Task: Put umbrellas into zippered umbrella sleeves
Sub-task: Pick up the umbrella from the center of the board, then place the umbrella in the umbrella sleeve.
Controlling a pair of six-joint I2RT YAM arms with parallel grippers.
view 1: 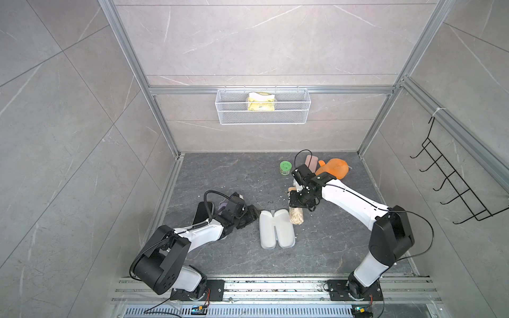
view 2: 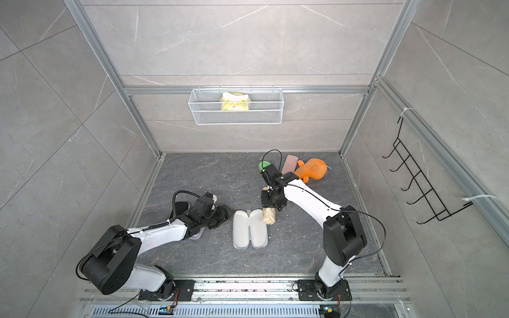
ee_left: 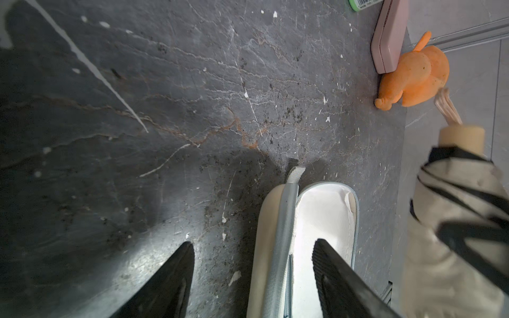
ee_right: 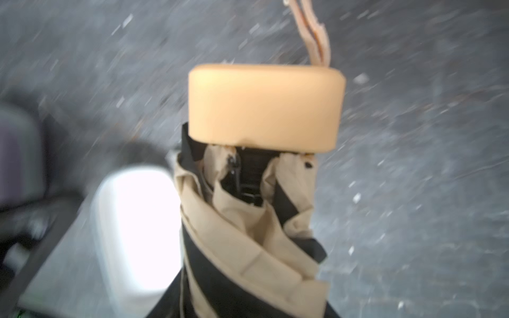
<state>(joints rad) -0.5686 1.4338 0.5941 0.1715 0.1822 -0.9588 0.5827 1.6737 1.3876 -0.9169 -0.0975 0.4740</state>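
The cream zippered umbrella sleeve point(view 1: 276, 230) point(view 2: 250, 230) lies open on the dark floor, white lining up. My left gripper point(view 1: 252, 216) point(ee_left: 253, 242) is open beside the sleeve's left half. In the left wrist view that half's zipper rim point(ee_left: 283, 234) stands between the fingers, untouched. My right gripper point(view 1: 299, 203) is shut on the beige umbrella point(view 1: 296, 217) point(view 2: 268, 217) point(ee_right: 248, 220) with black stripes, at the sleeve's far right corner. Its wooden handle point(ee_right: 264, 107) points away from the sleeve. A black sleeve point(view 1: 203, 210) and something lilac point(view 1: 221, 206) lie mostly hidden under my left arm.
At the back right lie a green tub point(view 1: 285, 167), a pink oblong case point(view 1: 311, 162) and an orange plush toy point(view 1: 334, 168). A white wire basket point(view 1: 263, 117) hangs on the back wall. A black hook rack point(view 1: 454, 181) is on the right wall.
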